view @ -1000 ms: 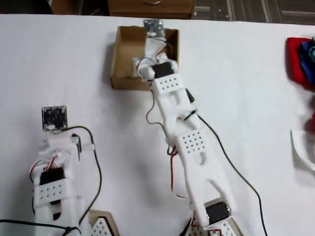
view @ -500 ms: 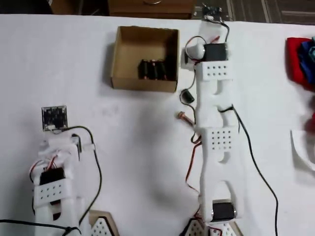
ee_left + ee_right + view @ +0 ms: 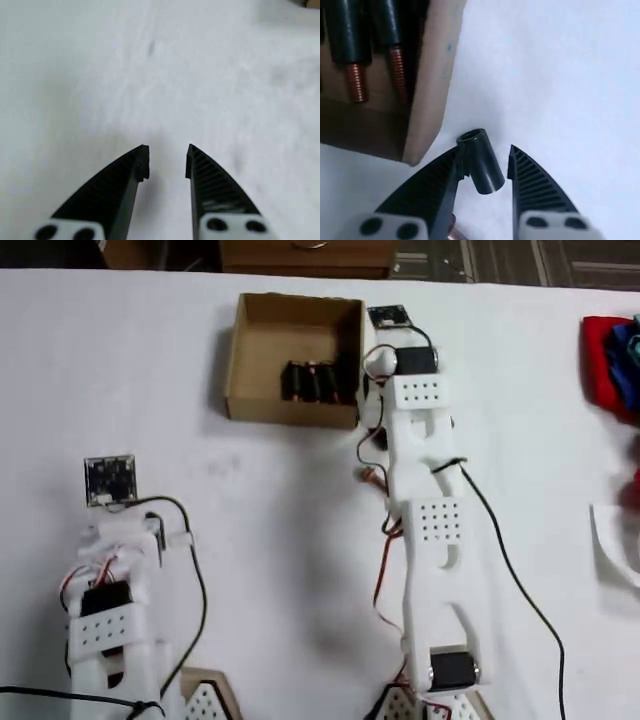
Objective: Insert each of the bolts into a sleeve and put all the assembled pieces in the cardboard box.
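The cardboard box (image 3: 262, 350) stands at the back of the table with three black-sleeved copper bolts (image 3: 318, 382) lying inside it. My right gripper (image 3: 486, 155) is open just outside the box's right wall (image 3: 430, 95). A loose black sleeve (image 3: 481, 161) lies on the table between its fingers, against one of them. Three of the assembled pieces (image 3: 350, 47) show inside the box. A bare copper bolt (image 3: 370, 476) lies on the table beside the right arm (image 3: 425, 500). My left gripper (image 3: 166, 162) hangs open over bare white table near the front left, with nothing in it.
A red cloth (image 3: 608, 360) and a white object (image 3: 615, 550) lie at the table's right edge. Wooden furniture (image 3: 305, 254) stands behind the table. The left arm (image 3: 110, 590) and its cables occupy the front left.
The right arm left the box, swung out past its right side, then drew back against the box's right wall. Three assembled pieces now show in the box. The left arm kept still.
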Motion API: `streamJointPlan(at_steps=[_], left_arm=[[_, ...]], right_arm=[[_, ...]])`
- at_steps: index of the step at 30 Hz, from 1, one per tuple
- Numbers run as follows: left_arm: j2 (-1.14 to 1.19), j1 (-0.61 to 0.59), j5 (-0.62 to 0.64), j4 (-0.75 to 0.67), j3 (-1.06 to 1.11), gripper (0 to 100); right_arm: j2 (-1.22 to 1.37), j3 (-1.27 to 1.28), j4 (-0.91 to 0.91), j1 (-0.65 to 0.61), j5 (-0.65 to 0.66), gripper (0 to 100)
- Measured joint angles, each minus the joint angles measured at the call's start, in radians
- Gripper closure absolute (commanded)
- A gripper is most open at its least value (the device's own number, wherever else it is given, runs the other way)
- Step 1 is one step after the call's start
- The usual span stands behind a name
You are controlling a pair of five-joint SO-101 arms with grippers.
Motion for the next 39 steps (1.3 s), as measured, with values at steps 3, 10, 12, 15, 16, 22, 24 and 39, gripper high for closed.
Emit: streamJointPlan(at_steps=[3, 10, 12, 15, 16, 22, 24, 39], left_arm=[[0.000, 0.000, 0.000, 0.000, 0.000, 86], [-0.002, 0.000, 0.000, 0.000, 0.000, 86], [-0.002, 0.000, 0.000, 0.000, 0.000, 86], [-0.002, 0.000, 0.000, 0.000, 0.000, 86], [-0.002, 0.000, 0.000, 0.000, 0.000, 86], [-0.002, 0.000, 0.000, 0.000, 0.000, 86], [-0.002, 0.000, 0.000, 0.000, 0.000, 86], [0.267, 0.292, 0.005, 0.348, -0.571, 86]], right_arm=[[0.017, -0.003, -0.002, -0.006, 0.034, 88.2], [0.066, -0.006, -0.012, 0.000, 0.094, 88.2], [0.066, -0.005, -0.012, 0.000, 0.095, 88.1], [0.066, -0.005, -0.012, -0.002, 0.095, 88.5], [0.066, -0.005, -0.012, -0.002, 0.095, 90.4], [0.066, -0.023, -0.003, 0.014, 0.095, 97.4], [0.068, -0.043, 0.000, 0.017, 0.095, 97.5], [-0.704, 0.493, 0.005, 0.078, 0.000, 97.5]])
